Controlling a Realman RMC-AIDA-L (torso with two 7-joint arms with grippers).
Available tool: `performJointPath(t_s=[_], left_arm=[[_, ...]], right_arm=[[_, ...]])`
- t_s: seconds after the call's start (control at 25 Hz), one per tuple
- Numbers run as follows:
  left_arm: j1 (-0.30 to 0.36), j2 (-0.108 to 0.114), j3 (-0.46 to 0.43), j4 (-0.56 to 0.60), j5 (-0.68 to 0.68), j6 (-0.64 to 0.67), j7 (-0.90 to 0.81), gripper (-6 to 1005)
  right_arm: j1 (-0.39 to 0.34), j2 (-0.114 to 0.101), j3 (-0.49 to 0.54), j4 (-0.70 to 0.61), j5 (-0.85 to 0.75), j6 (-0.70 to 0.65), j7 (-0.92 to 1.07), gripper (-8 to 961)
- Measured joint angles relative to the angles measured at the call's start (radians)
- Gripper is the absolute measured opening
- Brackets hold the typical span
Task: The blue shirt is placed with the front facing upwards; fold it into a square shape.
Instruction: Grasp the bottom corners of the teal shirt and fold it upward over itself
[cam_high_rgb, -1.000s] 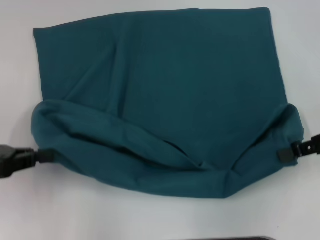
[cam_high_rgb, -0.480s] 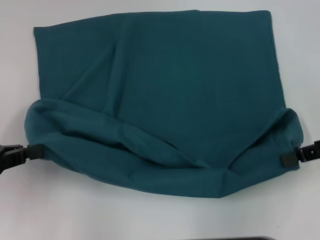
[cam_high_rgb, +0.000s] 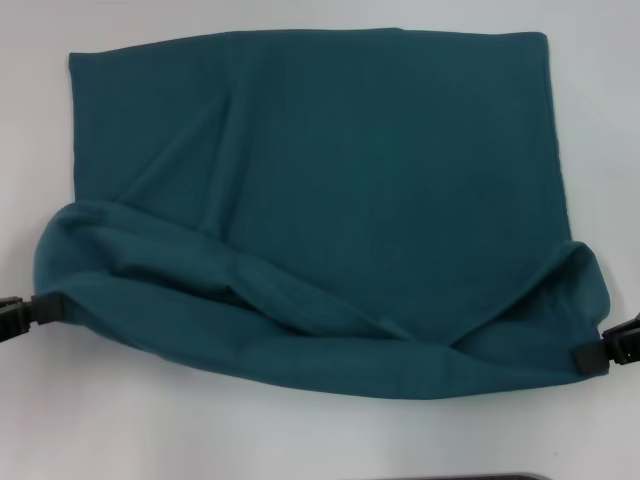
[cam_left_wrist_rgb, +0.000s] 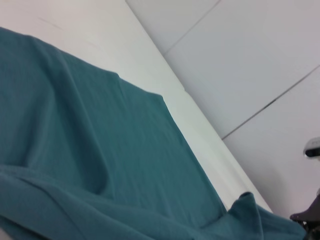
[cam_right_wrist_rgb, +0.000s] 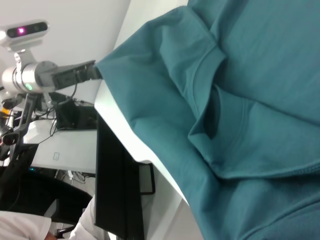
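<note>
The blue shirt (cam_high_rgb: 330, 180) lies on the white table, plain side up, with its near part lifted into a loose fold. My left gripper (cam_high_rgb: 45, 308) is shut on the fold's left corner. My right gripper (cam_high_rgb: 597, 357) is shut on the right corner, one black pad lying on the cloth. The right wrist view shows the shirt (cam_right_wrist_rgb: 240, 100) with its round collar tucked in the fold, and the left gripper (cam_right_wrist_rgb: 92, 71) pinching the far corner. In the left wrist view the shirt (cam_left_wrist_rgb: 100, 165) stretches away toward the right gripper (cam_left_wrist_rgb: 306, 221). The lettering is hidden.
White table (cam_high_rgb: 200, 440) surrounds the shirt on all sides. A dark object (cam_high_rgb: 450, 477) lies at the near table edge. Below that edge the right wrist view shows a black panel (cam_right_wrist_rgb: 115, 190) and equipment behind it.
Both grippers have moved outward, the right one also nearer to me, pulling the fold's corners apart. The near fold is now wider and lower on the table.
</note>
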Motion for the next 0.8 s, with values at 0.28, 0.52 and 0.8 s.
performJointPath(t_s=[0.28, 0.52, 0.8], left_arm=[[0.002, 0.008, -0.063, 0.022, 0.0, 0.011, 0.03, 7], [-0.004, 0.017, -0.091, 0.025, -0.028, 0.019, 0.038, 6], [-0.007, 0.036, -0.088, 0.037, -0.071, 0.016, 0.04, 6]], right_arm=[[0.004, -0.016, -0.004, 0.021, 0.051, -0.002, -0.039, 38], [0.008, -0.027, -0.01, 0.021, 0.119, -0.003, -0.047, 38], [0.0, -0.052, -0.066, 0.017, 0.251, -0.005, -0.044, 37]])
